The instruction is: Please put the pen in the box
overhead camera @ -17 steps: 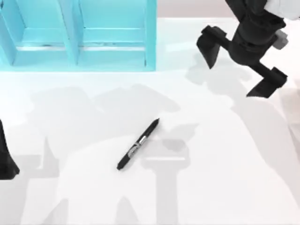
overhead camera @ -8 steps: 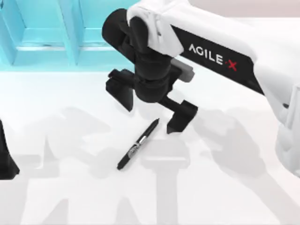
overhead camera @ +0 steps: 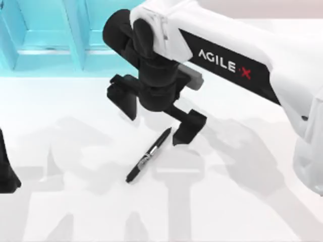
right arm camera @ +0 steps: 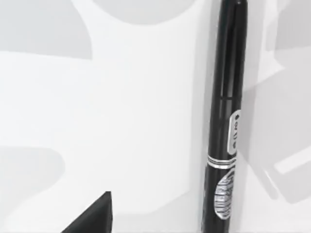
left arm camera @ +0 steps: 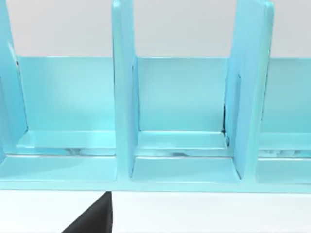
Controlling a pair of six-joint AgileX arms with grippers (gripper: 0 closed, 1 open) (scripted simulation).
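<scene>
The right hand (overhead camera: pixel 154 116) is hovering with its fingers spread wide, holding nothing. The pen (overhead camera: pixel 148 156) is lying flat on the white bench (overhead camera: pixel 242 201) just below and beside it, its upper tip close to the nearer finger (overhead camera: pixel 187 127); the right wrist view is showing its silver band. Beyond the hand is standing the blue box (overhead camera: pixel 50 45). The left hand (overhead camera: pixel 6 174) is sitting parked, well apart.

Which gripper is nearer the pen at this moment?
The right. The right gripper hangs open just above the pen's upper end, one finger beside its tip. The left gripper sits at the table's left edge, well away from the pen.
</scene>
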